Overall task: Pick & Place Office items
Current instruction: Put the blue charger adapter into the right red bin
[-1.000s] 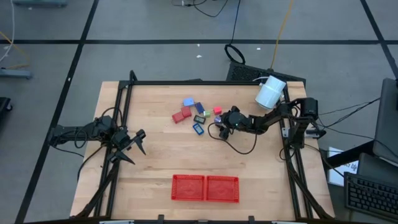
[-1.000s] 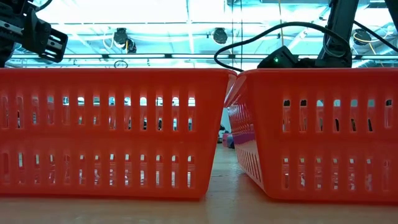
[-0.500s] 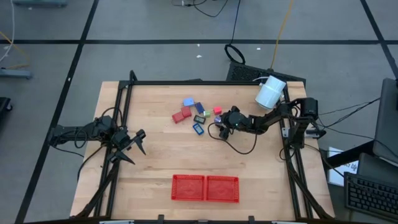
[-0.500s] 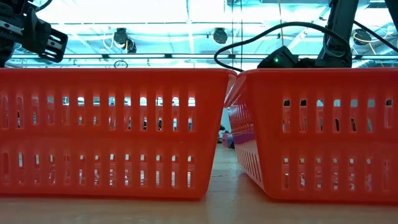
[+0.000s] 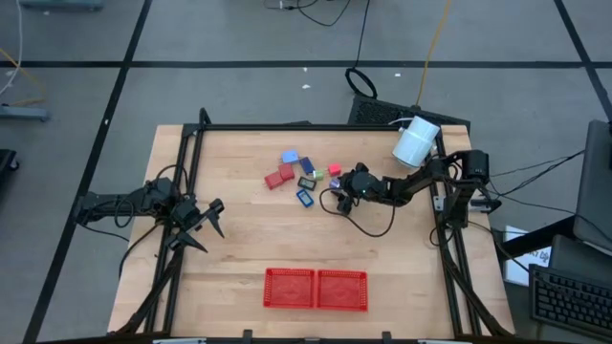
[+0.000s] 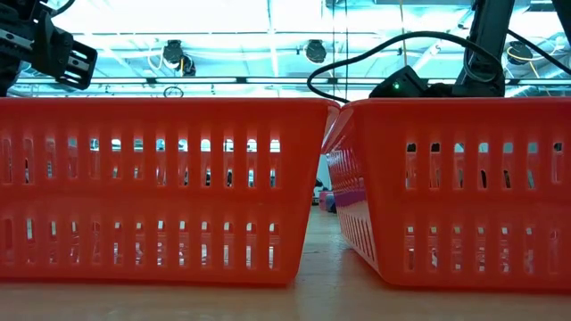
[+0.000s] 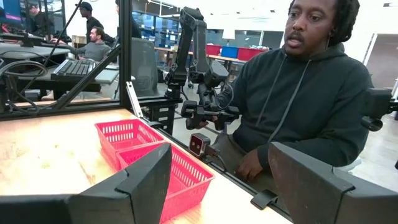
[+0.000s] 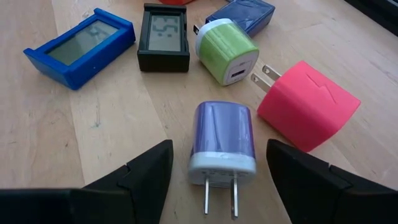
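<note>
The office items lie in a loose cluster [image 5: 304,173] on the wooden table's far middle. In the right wrist view I see a purple charger plug [image 8: 222,143], a green one [image 8: 226,54], a pink-red one [image 8: 308,106], a blue clock [image 8: 79,46], a black clock [image 8: 164,37] and a dark blue piece [image 8: 242,12]. My right gripper [image 8: 217,154] is open and low at the cluster's right side. Its fingers stand on either side of the purple plug with a gap on each side. The plug lies on its side, prongs toward the gripper. My left gripper [image 5: 206,225] waits open at the table's left.
Two red mesh trays [image 5: 316,289] stand side by side near the front edge and fill the low view [image 6: 161,187]. A large white cylinder [image 5: 416,143] lies at the far right. A person [image 7: 298,93] sits beyond the table's near edge. Bare wood lies between cluster and trays.
</note>
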Action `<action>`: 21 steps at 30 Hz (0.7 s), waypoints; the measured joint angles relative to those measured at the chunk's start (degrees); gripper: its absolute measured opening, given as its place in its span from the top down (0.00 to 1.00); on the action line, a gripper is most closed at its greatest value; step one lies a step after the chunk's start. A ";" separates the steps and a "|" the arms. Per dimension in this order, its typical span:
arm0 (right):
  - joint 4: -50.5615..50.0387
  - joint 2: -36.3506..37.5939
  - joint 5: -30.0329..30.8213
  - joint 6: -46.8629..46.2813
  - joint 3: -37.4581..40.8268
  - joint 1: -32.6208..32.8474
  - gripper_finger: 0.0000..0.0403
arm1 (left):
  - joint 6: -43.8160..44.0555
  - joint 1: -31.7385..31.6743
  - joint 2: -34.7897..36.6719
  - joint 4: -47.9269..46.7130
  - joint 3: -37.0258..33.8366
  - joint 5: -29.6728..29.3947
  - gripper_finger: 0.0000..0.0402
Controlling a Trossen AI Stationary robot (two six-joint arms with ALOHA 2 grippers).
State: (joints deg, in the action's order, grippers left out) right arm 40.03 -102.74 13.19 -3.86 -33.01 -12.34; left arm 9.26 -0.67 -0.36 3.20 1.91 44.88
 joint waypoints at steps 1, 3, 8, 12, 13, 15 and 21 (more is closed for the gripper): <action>0.00 0.00 0.00 -0.02 0.00 0.02 0.39 | -0.01 0.01 0.00 0.02 0.00 0.01 0.33; 0.00 0.00 0.00 -0.02 0.00 0.00 0.41 | -0.02 0.00 0.00 0.02 -0.02 0.01 0.33; 0.00 0.00 -0.02 -0.02 0.00 0.00 0.49 | 0.00 0.00 0.00 0.00 0.00 0.02 0.33; -0.01 0.00 -0.01 -0.01 0.00 0.00 0.55 | -0.02 0.00 0.00 0.01 0.00 0.02 0.33; -0.01 0.00 -0.02 -0.02 0.00 0.02 0.57 | -0.02 0.00 0.00 0.00 -0.01 0.00 0.33; 0.00 0.00 -0.02 0.00 0.00 0.00 0.59 | -0.02 0.00 0.00 0.02 -0.01 0.01 0.33; 0.00 0.00 -0.11 -0.01 0.00 0.01 0.65 | -0.02 0.00 0.00 0.02 -0.01 0.02 0.33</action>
State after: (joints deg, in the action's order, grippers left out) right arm 40.03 -102.74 13.08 -3.87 -33.01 -12.33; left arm 9.23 -0.67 -0.36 3.22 1.91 44.91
